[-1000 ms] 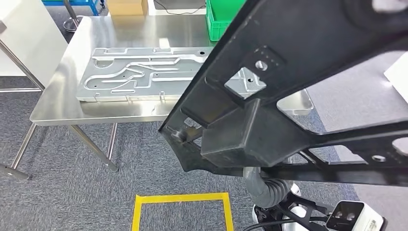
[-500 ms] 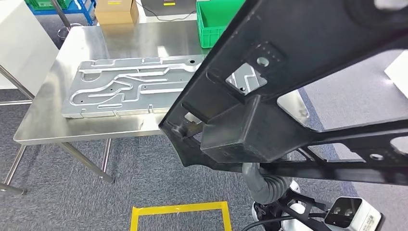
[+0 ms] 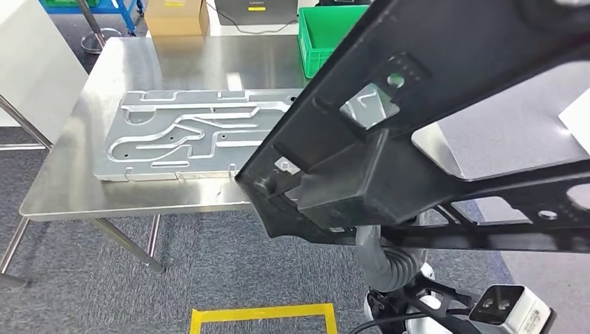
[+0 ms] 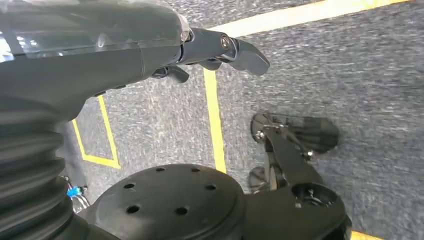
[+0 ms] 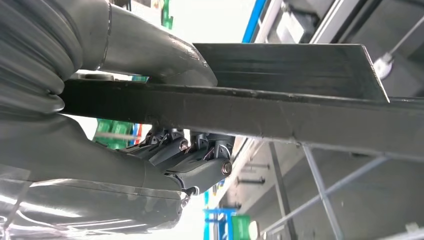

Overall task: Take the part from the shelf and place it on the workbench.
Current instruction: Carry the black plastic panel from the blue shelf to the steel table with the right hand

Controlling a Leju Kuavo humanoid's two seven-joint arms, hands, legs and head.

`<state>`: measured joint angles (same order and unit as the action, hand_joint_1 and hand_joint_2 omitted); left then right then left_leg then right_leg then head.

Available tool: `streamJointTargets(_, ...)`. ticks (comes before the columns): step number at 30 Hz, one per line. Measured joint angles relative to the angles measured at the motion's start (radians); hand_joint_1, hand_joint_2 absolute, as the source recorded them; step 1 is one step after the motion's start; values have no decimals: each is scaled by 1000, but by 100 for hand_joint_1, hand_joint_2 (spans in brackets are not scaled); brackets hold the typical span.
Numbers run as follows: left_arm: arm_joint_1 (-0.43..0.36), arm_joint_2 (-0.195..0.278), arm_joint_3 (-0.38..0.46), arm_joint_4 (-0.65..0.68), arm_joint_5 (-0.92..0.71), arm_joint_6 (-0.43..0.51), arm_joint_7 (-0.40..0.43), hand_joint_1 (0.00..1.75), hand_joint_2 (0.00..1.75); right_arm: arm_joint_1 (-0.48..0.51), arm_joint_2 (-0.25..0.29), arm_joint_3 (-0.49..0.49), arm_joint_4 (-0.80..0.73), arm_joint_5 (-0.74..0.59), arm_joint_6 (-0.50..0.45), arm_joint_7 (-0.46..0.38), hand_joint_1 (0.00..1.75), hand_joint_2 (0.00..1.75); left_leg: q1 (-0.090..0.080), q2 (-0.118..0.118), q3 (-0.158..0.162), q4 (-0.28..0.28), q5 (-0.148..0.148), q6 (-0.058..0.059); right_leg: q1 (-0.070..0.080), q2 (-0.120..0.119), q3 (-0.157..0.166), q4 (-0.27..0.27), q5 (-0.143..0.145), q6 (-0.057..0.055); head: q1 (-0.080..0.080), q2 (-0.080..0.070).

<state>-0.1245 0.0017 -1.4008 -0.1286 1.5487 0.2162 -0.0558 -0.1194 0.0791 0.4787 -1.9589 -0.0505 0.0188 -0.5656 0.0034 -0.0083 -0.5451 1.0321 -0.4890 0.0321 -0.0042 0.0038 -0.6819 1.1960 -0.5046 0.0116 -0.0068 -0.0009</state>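
Observation:
The part (image 3: 445, 104) is a large black metal frame with cut-outs and screw holes, held up close across the right half of the head view. In the right wrist view my right hand (image 5: 190, 160) grips one black bar of the part (image 5: 280, 110), thumb over it and fingers under. In the head view the part hides that hand; only the ribbed wrist cover (image 3: 383, 268) shows below. The steel workbench (image 3: 174, 198) stands ahead and left, beyond the part's lower tip. My left hand (image 4: 200, 50) hangs over the carpet with nothing in it, fingers apart.
A big machined aluminium plate (image 3: 188, 136) lies on the workbench's middle. A green crate (image 3: 320, 35) stands at the bench's far right, a cardboard box (image 3: 175, 17) beyond the bench to the crate's left. A white panel (image 3: 28, 62) stands left. A yellow square (image 3: 261, 313) marks the carpet.
The whole head picture has shifted, so the camera moved; the workbench now sits slightly lower and larger. The part stays in my right hand, its lower tip still short of the bench edge.

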Motion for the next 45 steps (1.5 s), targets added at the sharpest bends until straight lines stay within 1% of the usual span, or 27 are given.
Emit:
streamJointTargets(1,0,-1,0,0,2,2,1,0,175,4,-1,-1,0,3,-10,0,175,175,-1,0,11,-2,-7,-1,5,-1,19,-62,40,-10,-1,0)
streamJointTargets(2,0,-2,0,0,5,6,1,0,175,7,-1,-2,-1,7,-18,-1,175,175,-1,-1,19,-4,-13,-5,12,-3,34,-113,60,-20,-1,0)
streamJointTargets(4,1,-4,1,0,9,11,2,0,175,21,-2,-6,-2,16,-30,-10,175,175,0,0,27,-7,-18,-16,21,-3,47,-155,62,-37,-1,0)
streamJointTargets(7,4,-2,1,0,9,12,1,0,175,44,-5,-12,-6,22,-33,-37,175,175,-3,2,38,16,-23,-32,13,-4,82,-185,71,-48,0,0)
streamJointTargets(9,3,0,1,0,9,12,0,0,175,49,-6,-14,-9,22,-30,-49,175,175,0,2,1,91,-56,-39,5,-6,106,-199,68,-51,-5,0)
streamJointTargets(11,3,1,1,0,9,11,0,0,175,52,-6,-15,-9,22,-29,-53,175,175,5,2,-75,208,-104,-50,4,-5,114,-200,59,-52,-9,0)
streamJointTargets(12,3,1,1,0,9,11,-1,0,175,54,-7,-15,-9,22,-28,-53,175,175,7,3,-107,247,-116,-55,3,-3,117,-200,54,-50,-8,0)
streamJointTargets(13,3,2,1,0,9,11,-2,0,175,55,-7,-15,-9,22,-28,-53,175,175,10,3,-123,255,-108,-59,2,-2,123,-199,49,-48,-9,0)
streamJointTargets(14,3,2,1,0,9,10,-2,0,175,56,-7,-15,-9,22,-28,-53,175,175,12,3,-122,227,-78,-62,1,-1,130,-198,42,-44,-9,0)
streamJointTargets(16,4,3,1,0,8,9,0,0,175,56,-8,-15,-9,23,-28,-53,175,175,16,4,-82,104,12,-65,-2,-1,150,-195,26,-36,-8,0)
streamJointTargets(17,5,4,1,0,8,9,2,0,175,56,-9,-15,-9,23,-27,-53,175,175,15,5,-64,46,33,-63,-3,0,155,-191,19,-30,-9,0)
streamJointTargets(19,6,3,1,0,8,9,7,0,175,55,-10,-15,-9,23,-27,-53,175,175,11,6,-50,0,40,-49,0,0,157,-186,7,-19,-10,0)
streamJointTargets(22,7,2,1,0,8,10,11,0,175,52,-12,-15,-9,23,-27,-53,175,175,11,6,-45,-4,43,-27,-1,-1,156,-176,-10,-3,-9,0)
streamJointTargets(24,5,1,1,0,9,12,11,0,175,52,-13,-16,-7,26,-30,-55,175,175,14,7,-42,-8,42,-17,-5,-2,126,-110,-48,7,-8,0)
streamJointTargets(26,6,0,1,0,10,12,11,0,175,57,-16,-17,0,35,-36,-65,175,175,14,7,-40,-8,38,-11,-8,-2,52,23,-103,14,-8,0)
streamJointTargets(27,7,-1,1,0,10,12,10,0,175,60,-17,-17,7,43,-40,-71,175,175,13,7,-37,-8,35,-9,-8,-3,15,81,-117,16,-8,0)
streamJointTargets(28,8,-1,1,0,11,10,7,0,175,63,-19,-17,15,53,-46,-78,175,175,13,6,-34,-8,31,-9,-9,-3,-9,110,-112,16,-8,0)
streamJointTargets(29,10,-3,1,0,11,7,3,0,175,65,-20,-17,22,63,-53,-83,175,175,12,4,-28,-8,28,-9,-9,-2,-15,100,-86,14,-8,0)
streamJointTargets(31,11,-9,2,0,11,1,-7,0,175,66,-21,-17,32,82,-68,-87,175,175,12,1,-14,-9,19,-11,-6,-2,25,-22,4,3,-7,0)
streamJointTargets(33,10,-17,4,0,11,-1,-12,0,175,63,-22,-17,34,92,-75,-81,175,175,9,-1,-4,-9,10,-19,1,-3,71,-136,56,-8,-8,0)
streamJointTargets(35,11,-24,7,0,11,3,-14,0,175,61,-24,-17,29,96,-75,-69,175,175,7,-2,-1,-12,6,-29,7,-1,83,-166,56,-13,-8,0)
streamJointTargets(38,11,-29,17,0,11,13,-18,0,175,60,-27,-18,8,98,-87,-56,175,175,7,1,-2,2,-11,-46,0,0,93,-186,61,-25,-9,0)
streamJointTargets(40,12,-29,22,0,10,16,-18,0,175,61,-29,-21,-7,97,-101,-57,175,175,9,2,-42,90,-61,-52,-3,-3,102,-195,62,-34,-10,0)
streamJointTargets(42,13,-29,24,0,9,16,-17,0,175,64,-30,-28,-16,99,-122,-66,175,175,9,2,-109,220,-114,-57,-2,-4,104,-194,60,-38,-10,0)
streamJointTargets(43,13,-28,24,0,7,16,-16,0,175,66,-31,-34,-20,103,-138,-73,175,175,10,3,-130,255,-117,-60,-1,-4,105,-193,58,-38,-10,0)
streamJointTargets(44,13,-27,25,0,6,17,-16,0,175,69,-31,-40,-23,108,-157,-81,175,175,10,3,-133,254,-101,-61,-1,-3,106,-192,57,-38,-10,0)
streamJointTargets(45,13,-26,25,0,6,18,-17,0,175,72,-32,-46,-26,116,-176,-87,175,175,10,3,-117,213,-68,-61,-1,-2,108,-190,54,-37,-10,0)
